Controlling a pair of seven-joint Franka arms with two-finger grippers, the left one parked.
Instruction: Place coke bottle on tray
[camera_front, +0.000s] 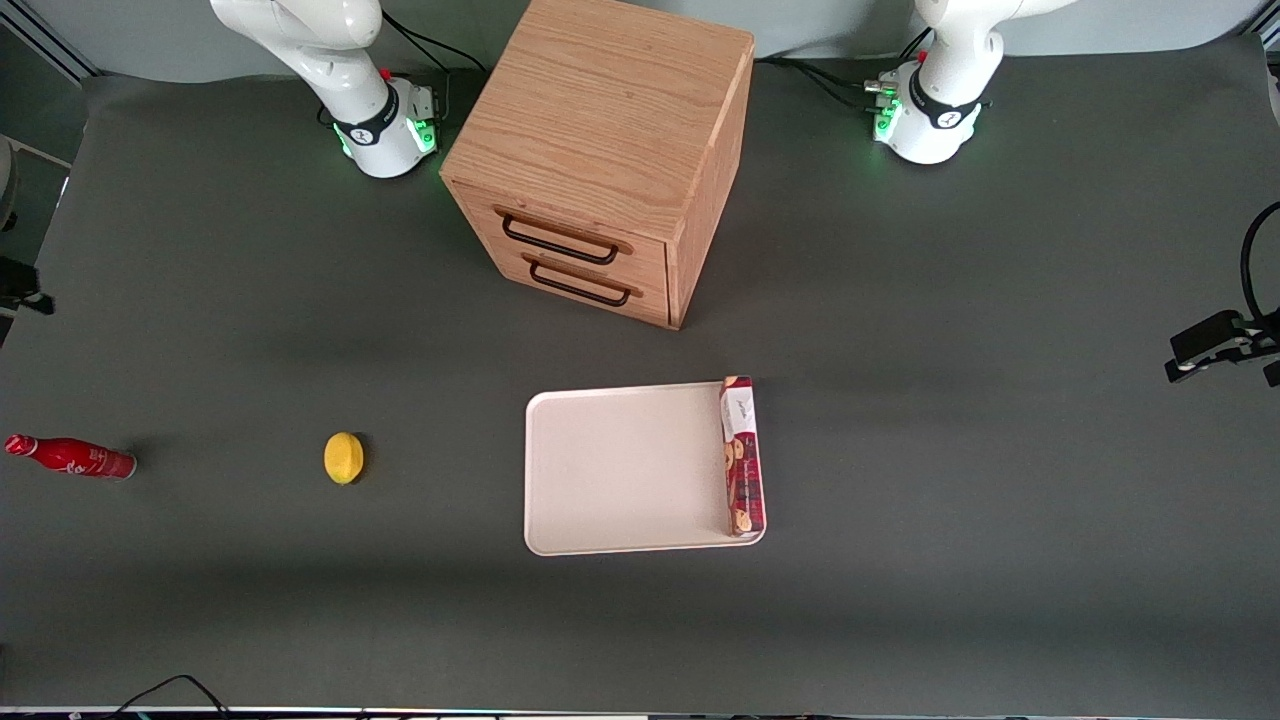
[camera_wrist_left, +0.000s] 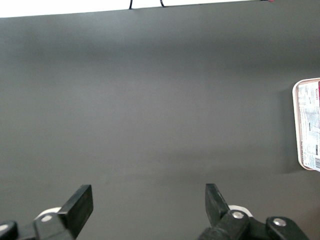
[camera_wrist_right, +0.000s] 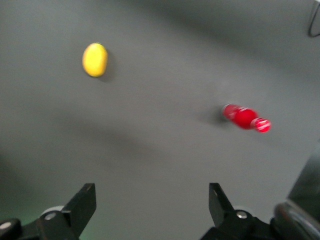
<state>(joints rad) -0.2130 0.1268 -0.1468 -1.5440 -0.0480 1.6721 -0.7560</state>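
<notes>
Two fingers of the gripper (camera_wrist_right: 151, 205) stand spread wide with only bare table (camera_front: 1000, 500) between them; it holds nothing and hangs above the table, well apart from the bottle (camera_wrist_right: 245, 117) and the lemon (camera_wrist_right: 94, 60) that its wrist camera looks down on. In the front view the bottle (camera_front: 70, 457) sits in the lower half of the frame, at the very edge toward the working arm's end of the table, touched by nothing; it stands upright. The lemon (camera_front: 344, 458) lies between the bottle and the tray (camera_front: 620, 470), roughly on the line joining them and well apart from both. The tray rests in the lower middle of the frame, nearer the camera than the cabinet (camera_front: 600, 150), which fills the upper middle with its two handled drawers facing the tray. One box (camera_front: 741, 456) of cookies lies on the tray along its edge toward the parked arm's end, leaving the remaining off-white surface bare.
</notes>
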